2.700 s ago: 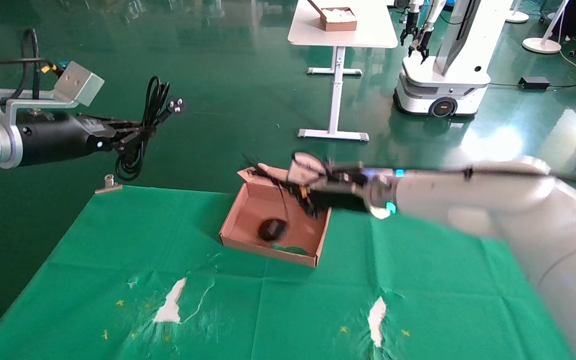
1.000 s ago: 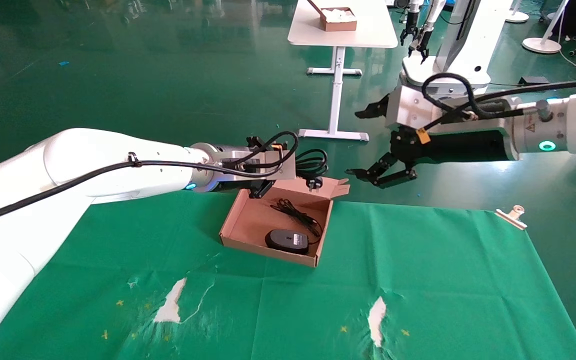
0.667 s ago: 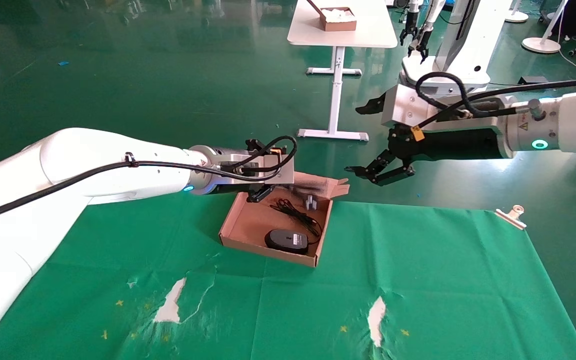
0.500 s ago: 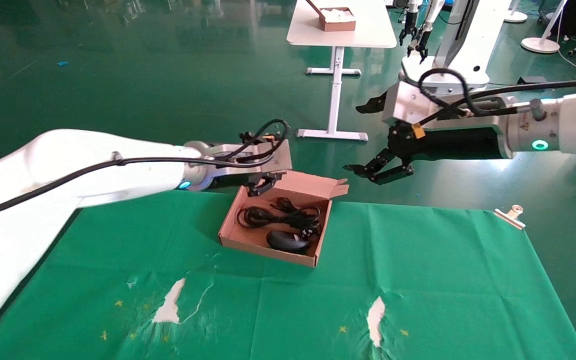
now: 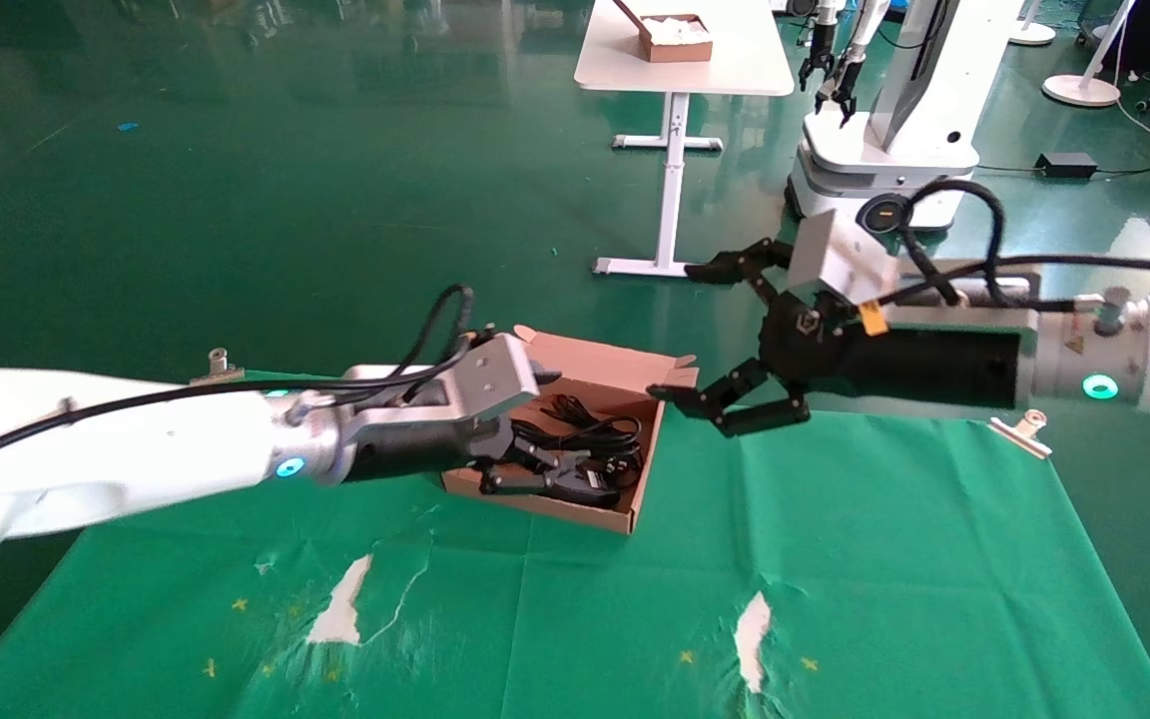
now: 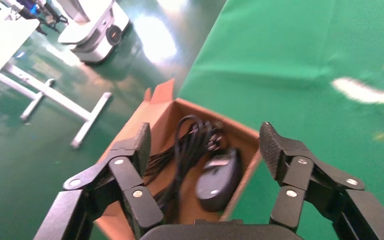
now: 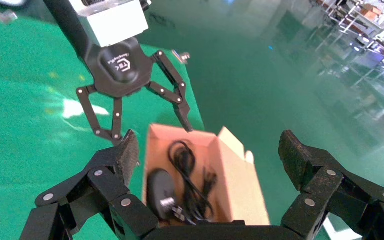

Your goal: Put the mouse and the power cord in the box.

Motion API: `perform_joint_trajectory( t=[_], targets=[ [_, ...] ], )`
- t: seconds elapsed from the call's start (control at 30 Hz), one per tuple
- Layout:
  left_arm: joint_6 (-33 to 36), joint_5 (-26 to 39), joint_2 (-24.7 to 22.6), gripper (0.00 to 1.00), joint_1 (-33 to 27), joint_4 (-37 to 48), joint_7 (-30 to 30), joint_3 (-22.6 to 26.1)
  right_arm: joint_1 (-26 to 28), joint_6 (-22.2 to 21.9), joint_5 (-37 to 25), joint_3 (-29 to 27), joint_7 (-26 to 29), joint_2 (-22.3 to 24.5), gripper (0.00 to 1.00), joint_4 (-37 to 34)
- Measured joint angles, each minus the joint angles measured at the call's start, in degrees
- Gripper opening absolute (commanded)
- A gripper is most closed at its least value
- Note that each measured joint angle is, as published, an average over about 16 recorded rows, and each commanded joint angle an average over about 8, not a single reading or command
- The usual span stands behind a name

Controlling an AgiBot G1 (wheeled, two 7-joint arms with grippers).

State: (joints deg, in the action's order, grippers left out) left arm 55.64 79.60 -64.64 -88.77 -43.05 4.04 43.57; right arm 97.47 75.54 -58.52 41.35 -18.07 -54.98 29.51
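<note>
In the head view the box (image 5: pixel 625 371) sits on the green-covered tabletop (image 5: pixel 835 559) with its flap raised at the far side; the power cord (image 5: pixel 585 435) lies coiled inside, and the mouse (image 5: pixel 590 483), white label up, lies at the near wall, its print too small to read. The left gripper (image 5: pixel 520 471) reaches over the box's left wall, jaws apart and empty, partly hiding the cord. The right gripper (image 5: pixel 725 335) hovers just beside the flap's right end, jaws spread wide, holding nothing. In the left wrist view, both fingers (image 6: pixel 139 145) stand wide above the cord and mouse. In the right wrist view the box, cord and mouse lie between open fingers (image 7: pixel 126 150), the left gripper beyond.
</note>
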Motion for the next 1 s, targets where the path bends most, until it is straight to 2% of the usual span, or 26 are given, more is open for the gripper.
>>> perform_joint_trajectory(
  t=[1.0],
  targets=[
    [22.27, -27.97, 21.95, 1.00, 20.16, -22.62, -10.96, -20.42, -25.54, 7.22, 11.85, -18.02, 20.50, 14.20, 1.00, 31.35]
  ],
)
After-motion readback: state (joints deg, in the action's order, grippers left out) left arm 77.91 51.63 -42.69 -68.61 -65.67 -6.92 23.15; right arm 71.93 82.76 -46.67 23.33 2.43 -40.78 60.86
